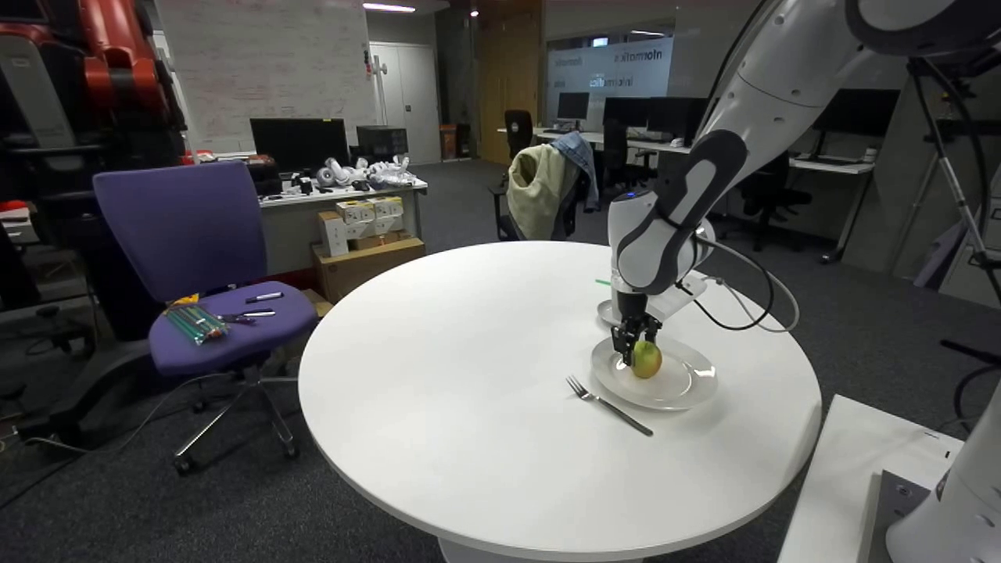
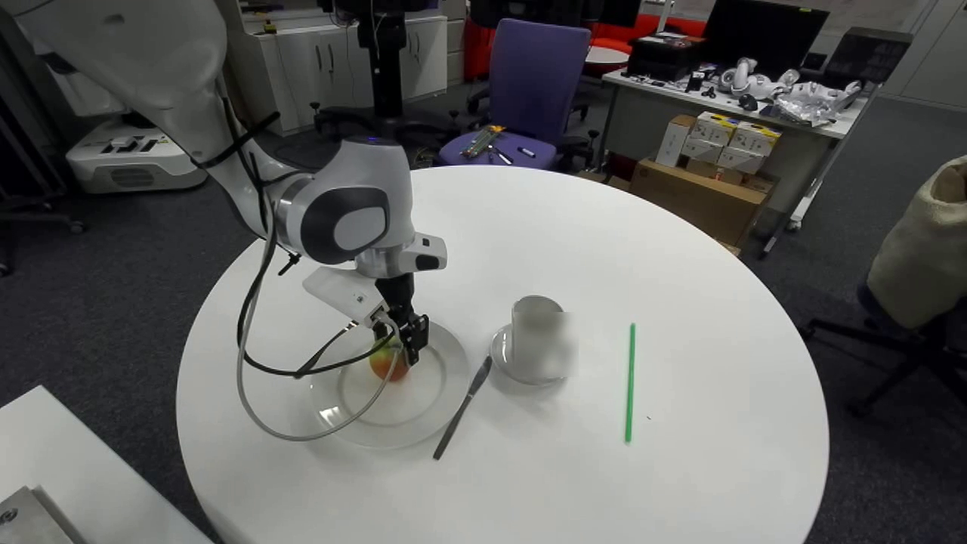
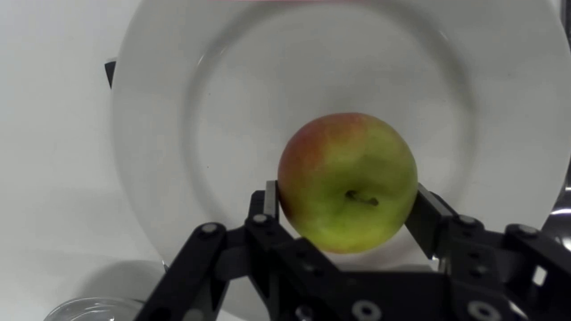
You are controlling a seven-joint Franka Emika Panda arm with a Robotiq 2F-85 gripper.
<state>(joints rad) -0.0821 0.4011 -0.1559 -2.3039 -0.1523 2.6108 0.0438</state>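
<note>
A green apple with a red blush [image 3: 348, 165] sits between the two pads of my gripper [image 3: 349, 194], which touch it on opposite sides. Its stem faces the wrist camera. Beneath it is a white plate [image 3: 154, 116], lying under the apple in both exterior views. In an exterior view the apple [image 1: 647, 361] is low over the plate [image 1: 692, 391]; whether it rests there or hangs slightly above, I cannot tell. From another angle, cables and the black fingers partly cover the apple [image 2: 387, 364].
A fork [image 1: 622, 416] and a knife [image 2: 464, 408] flank the plate. Beyond the knife, a white cup [image 2: 536, 340] stands on a saucer [image 2: 505, 357], then a green straw [image 2: 630, 385]. Loose cables [image 2: 257, 412] loop from the wrist over the plate. The round white table [image 1: 438, 375] carries everything.
</note>
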